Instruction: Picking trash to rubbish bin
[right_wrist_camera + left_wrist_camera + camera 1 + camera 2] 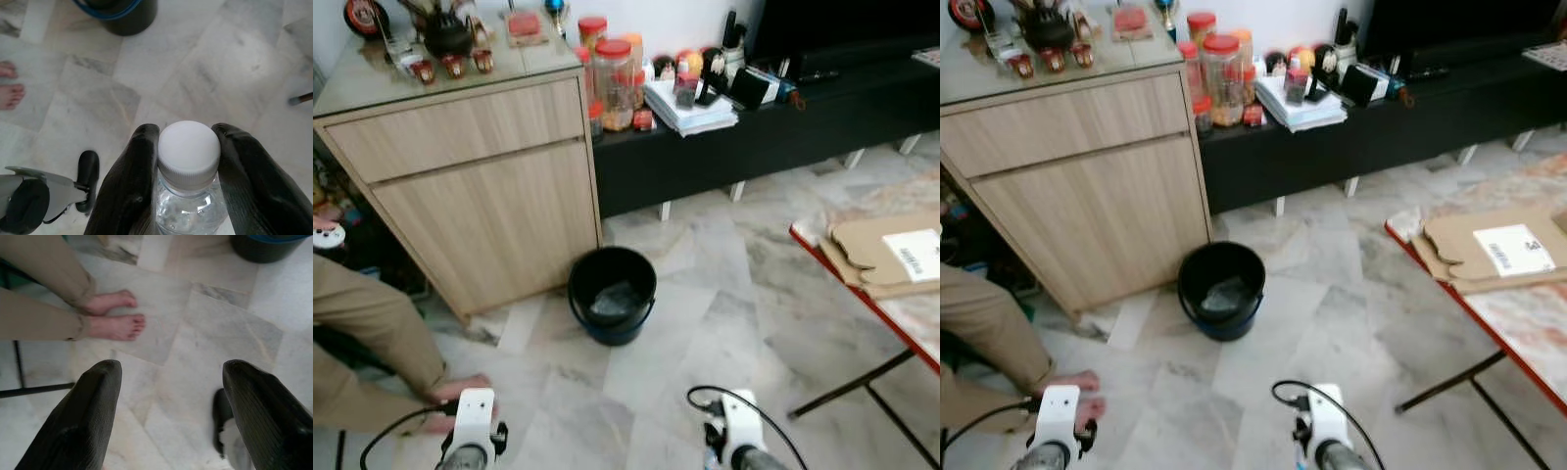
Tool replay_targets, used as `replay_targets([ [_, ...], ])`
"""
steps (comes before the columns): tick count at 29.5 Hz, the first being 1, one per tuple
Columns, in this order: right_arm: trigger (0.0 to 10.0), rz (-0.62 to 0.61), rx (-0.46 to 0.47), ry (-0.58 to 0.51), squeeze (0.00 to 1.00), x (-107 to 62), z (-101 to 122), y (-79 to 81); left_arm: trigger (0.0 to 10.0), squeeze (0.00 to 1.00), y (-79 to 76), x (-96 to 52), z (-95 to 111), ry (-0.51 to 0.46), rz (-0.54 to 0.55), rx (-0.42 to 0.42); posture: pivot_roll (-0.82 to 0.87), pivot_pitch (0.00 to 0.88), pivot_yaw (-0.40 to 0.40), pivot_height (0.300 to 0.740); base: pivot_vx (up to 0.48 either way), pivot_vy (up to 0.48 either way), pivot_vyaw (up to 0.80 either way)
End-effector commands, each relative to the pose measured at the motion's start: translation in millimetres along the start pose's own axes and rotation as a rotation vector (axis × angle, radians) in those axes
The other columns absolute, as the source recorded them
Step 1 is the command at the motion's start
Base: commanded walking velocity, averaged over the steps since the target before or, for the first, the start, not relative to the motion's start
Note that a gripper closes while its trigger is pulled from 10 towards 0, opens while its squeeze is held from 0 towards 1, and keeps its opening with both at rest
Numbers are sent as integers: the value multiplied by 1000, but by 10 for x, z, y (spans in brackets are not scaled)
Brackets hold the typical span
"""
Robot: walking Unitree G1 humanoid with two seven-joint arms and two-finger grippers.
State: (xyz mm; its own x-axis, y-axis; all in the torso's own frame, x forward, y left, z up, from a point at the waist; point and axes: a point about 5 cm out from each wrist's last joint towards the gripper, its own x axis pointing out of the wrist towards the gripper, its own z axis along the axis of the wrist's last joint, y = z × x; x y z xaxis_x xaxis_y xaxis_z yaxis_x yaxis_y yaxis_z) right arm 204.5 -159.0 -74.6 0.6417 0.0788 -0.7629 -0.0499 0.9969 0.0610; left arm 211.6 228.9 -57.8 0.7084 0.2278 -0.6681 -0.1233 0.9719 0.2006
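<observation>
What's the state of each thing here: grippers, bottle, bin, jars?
Left gripper: open, empty, above floor.
Right gripper: shut on bottle neck.
Bottle: clear plastic, white cap on, held.
Bin: upright, no lid, something crumpled inside.
Jars: red lids on.

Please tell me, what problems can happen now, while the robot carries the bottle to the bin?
1. The right hand pinches the clear plastic bottle with a white cap just below the cap; it might slip or swing before reaching the bin.
2. The black round rubbish bin is some way ahead on the floor, so a release from here would likely miss.
3. A person's bare feet are near the open left hand; walking forward could bump them.
</observation>
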Motion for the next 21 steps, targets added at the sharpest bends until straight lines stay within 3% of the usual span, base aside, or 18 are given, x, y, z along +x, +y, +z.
replay_targets([
  [1,10000,13,19,-7,0,14,26,70,10000,0,-5,10,11,14,-20,24,109,103,9,740,277,0,0],
  [9,10000,-25,16,-11,0,1,53,-77,10000,0,-203,43,159,-11,-76,27,96,97,-15,740,280,0,0],
  [21,10000,-59,2,-24,0,5,139,-172,10000,0,-273,48,199,-16,-70,-17,100,89,-44,740,279,0,0],
])
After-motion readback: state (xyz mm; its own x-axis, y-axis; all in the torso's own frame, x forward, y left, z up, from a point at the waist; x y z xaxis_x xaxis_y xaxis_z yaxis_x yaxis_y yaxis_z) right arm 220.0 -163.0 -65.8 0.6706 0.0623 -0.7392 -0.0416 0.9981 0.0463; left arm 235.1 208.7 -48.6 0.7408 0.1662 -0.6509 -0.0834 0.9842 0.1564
